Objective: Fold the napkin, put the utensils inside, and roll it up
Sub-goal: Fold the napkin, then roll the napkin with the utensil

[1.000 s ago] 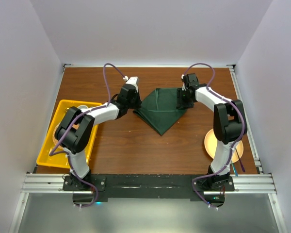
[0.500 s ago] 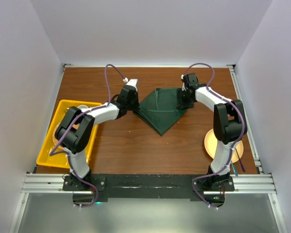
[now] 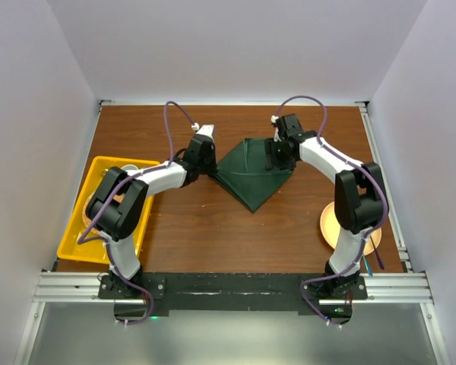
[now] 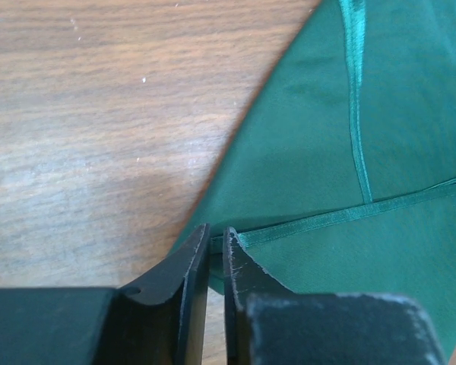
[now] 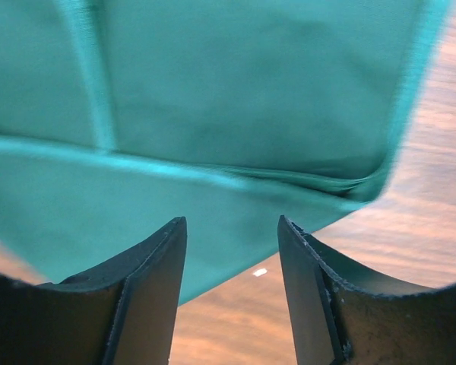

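**Left fingers pinch the napkin's corner; right fingers spread above it**

The napkin (image 3: 251, 173) is dark green and folded into a kite-like shape, with one point toward the arms. It lies flat on the table (image 3: 213, 228).

The left gripper (image 3: 212, 163) sits low at the napkin's left corner. In the left wrist view its fingers (image 4: 175, 293) stand all but together. The hemmed corner of the cloth runs into the thin slit between them, so they are clamped on that corner.

The right gripper (image 3: 277, 157) is over the napkin's right corner. In the right wrist view its fingers (image 5: 148, 281) are spread apart with nothing between them. The folded right corner of the cloth lies just beyond the tips, and whether the tips touch it cannot be told.

The utensils (image 3: 375, 249) lie well apart from the napkin, to its right and nearer the arms, by a plate (image 3: 330, 220). They are well apart from both grippers. A yellow tray (image 3: 70, 245) sits well to the napkin's left.
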